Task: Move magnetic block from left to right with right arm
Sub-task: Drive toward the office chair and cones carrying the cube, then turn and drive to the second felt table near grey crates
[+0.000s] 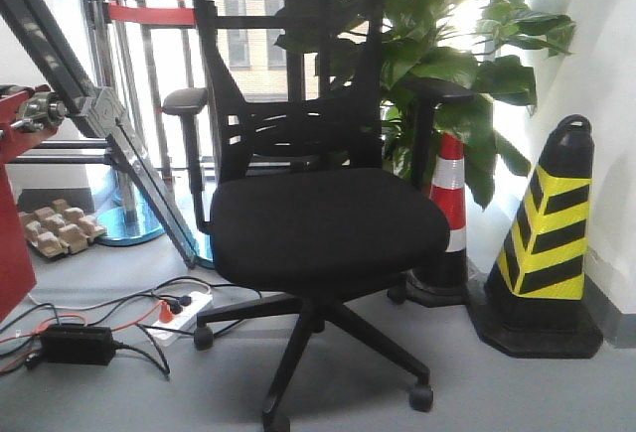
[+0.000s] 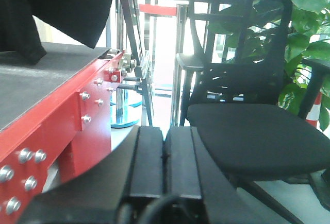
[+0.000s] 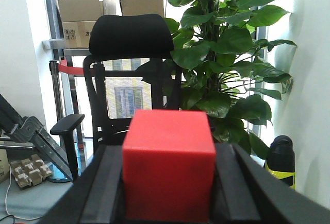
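Grasp confirmed: small red matte cube, the magnetic block [image 3: 168,165], sits clamped between the black fingers of your right hand [image 3: 170,188] and fills the lower middle of the right wrist view. No surface shows beneath it, only the black mesh office chair [image 3: 129,44] and leafy green potted plant [image 3: 227,54] behind, so I judge it lifted and in carry. How far right it sits, cannot tell. Left hand [image 2: 165,157] idle, flat black pads pressed together on nothing, low beside the red bolted frame of the grey-topped surface [image 2: 31,80]. Next: carry rightward, lower until the cube's base meets the grey top squarely, then let go. Magnetic pull may snag on release; lift away straight
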Controlling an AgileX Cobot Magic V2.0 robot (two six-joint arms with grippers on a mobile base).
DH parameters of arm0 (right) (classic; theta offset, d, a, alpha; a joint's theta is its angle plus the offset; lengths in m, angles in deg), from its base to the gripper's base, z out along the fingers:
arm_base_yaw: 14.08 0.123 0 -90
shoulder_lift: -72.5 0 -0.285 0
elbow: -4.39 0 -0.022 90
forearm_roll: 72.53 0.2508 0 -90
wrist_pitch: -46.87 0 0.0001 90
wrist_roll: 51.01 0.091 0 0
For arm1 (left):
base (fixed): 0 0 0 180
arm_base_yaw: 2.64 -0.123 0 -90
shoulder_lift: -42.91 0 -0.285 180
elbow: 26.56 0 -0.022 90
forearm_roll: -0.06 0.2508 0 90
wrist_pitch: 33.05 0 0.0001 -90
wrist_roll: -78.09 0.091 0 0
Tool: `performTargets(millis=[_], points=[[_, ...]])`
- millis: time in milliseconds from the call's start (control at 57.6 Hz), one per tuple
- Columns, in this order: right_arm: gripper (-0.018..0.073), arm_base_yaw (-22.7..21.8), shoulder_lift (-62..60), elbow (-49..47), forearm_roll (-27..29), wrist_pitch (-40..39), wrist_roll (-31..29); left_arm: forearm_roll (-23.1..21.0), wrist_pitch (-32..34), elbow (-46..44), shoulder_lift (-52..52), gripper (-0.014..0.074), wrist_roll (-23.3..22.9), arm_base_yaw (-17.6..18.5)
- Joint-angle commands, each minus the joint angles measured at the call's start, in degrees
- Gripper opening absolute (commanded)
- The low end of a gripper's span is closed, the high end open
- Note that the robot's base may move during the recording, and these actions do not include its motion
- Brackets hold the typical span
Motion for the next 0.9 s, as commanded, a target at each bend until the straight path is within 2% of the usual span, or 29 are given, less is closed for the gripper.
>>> performTargets(millis=[0, 886], points=[[0.0314, -0.3, 0.5, -1.8, 0.1, -5.0, -0.5, -0.1, 4.5, 0.4, 0.5, -0.0126, -0.4, 0.4], [0.0314, -0.3, 0.5, -1.8, 0.1, -5.0, -0.5, -0.1, 4.5, 0.4, 0.5, -0.0126, -0.4, 0.4]])
